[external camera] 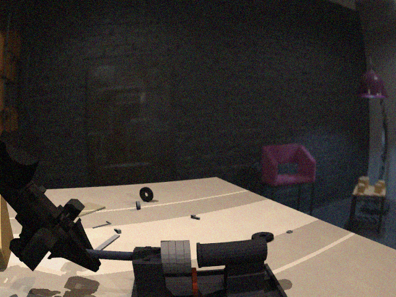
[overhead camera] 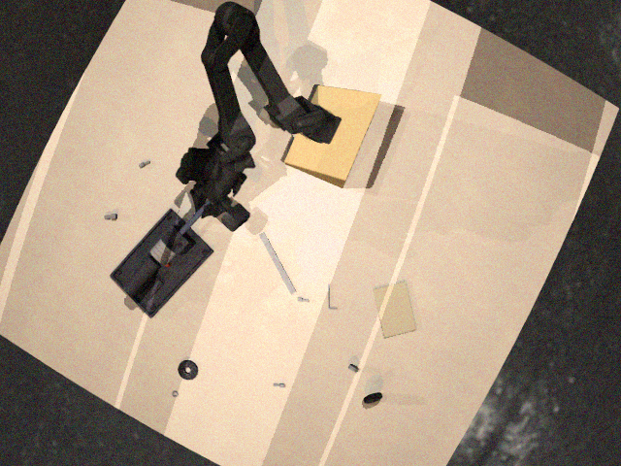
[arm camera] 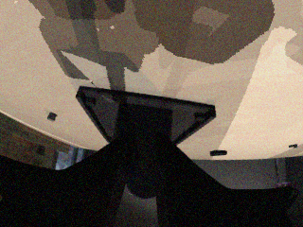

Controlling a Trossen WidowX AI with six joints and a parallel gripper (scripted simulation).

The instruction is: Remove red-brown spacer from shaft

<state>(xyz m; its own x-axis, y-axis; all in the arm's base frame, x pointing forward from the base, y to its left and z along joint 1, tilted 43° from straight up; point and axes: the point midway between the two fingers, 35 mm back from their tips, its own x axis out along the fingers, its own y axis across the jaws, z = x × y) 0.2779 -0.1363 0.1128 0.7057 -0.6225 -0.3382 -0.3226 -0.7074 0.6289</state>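
Note:
My gripper (overhead camera: 205,204) (external camera: 92,256) is shut on the blue-grey shaft (overhead camera: 193,219) (external camera: 115,254), outside the end support (external camera: 146,271). The pale spacers (overhead camera: 159,251) (external camera: 175,255) sit together in line with the shaft, beside that support. The red-brown spacer (overhead camera: 167,264) (external camera: 194,281) is off the shaft line, upright and lower, between the pale spacers and the housing block (external camera: 231,252). An open gap shows above it. Its lower edge is cut off in the exterior view, so its contact below is hidden. The wrist view is too dark to show the grip.
The dark tray (overhead camera: 131,251) (external camera: 277,277) surrounds the assembly. A yellow box (overhead camera: 345,130) stands under the arm's base. A grey bar (overhead camera: 277,263), a hex key (overhead camera: 330,298), a pale pad (overhead camera: 398,313), two black rings (overhead camera: 181,372) (overhead camera: 373,398) and small hardware lie farther off.

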